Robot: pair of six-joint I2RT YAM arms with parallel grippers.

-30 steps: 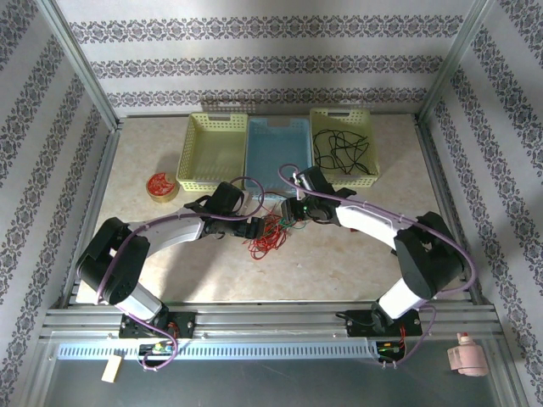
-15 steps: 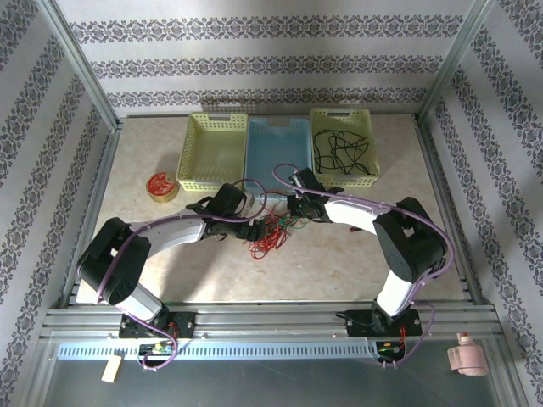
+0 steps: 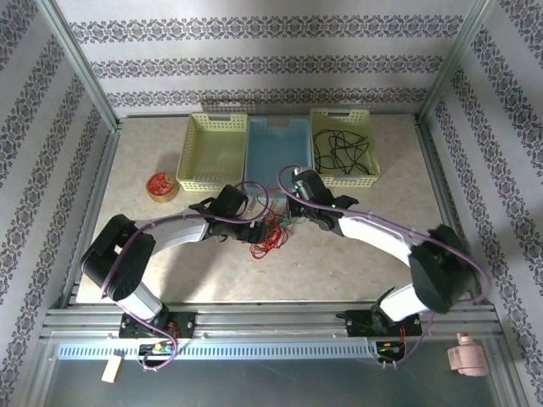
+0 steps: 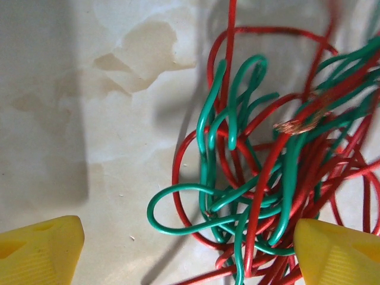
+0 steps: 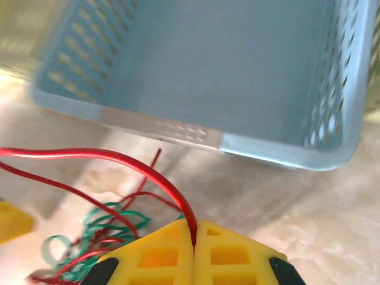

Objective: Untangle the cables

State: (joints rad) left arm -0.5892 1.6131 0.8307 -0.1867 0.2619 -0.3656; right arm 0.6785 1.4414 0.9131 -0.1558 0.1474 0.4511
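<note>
Looking down on the beige table [image 3: 356, 263], I see both arms reaching toward its middle, the left arm [image 3: 161, 233] from one side and the right arm [image 3: 382, 237] from the other. Along the far edge three baskets sit side by side: a yellow basket [image 3: 188, 153] on the left, a blue basket [image 3: 252, 153] in the middle, and a second yellow one [image 3: 373, 148] on the right. Loose black cables [image 3: 339, 151] lie inside that right-hand one.

The tangle [image 3: 270, 233] of red and green cables lies on the table between the two wrists, just in front of the blue basket. From the left wrist it is a dense knot [image 4: 255, 178], green loops threaded through red ones.

The left gripper [image 3: 254, 227] sits low at the tangle's left edge. Its jaws are spread wide [image 4: 189, 255], one yellow fingertip over bare table and the other at the edge of the knot, and nothing is held between them.

The right gripper [image 3: 293, 212] is just behind the tangle, near the blue basket's front wall [image 5: 178, 127]. Its fingers are pressed together [image 5: 194, 237], pinching a single red cable [image 5: 119, 157] that arches away to the left toward the heap.

A small round disc [image 3: 161, 185] with red on top rests well to the left. One red strand ends in bare frayed copper [image 4: 294, 126].
</note>
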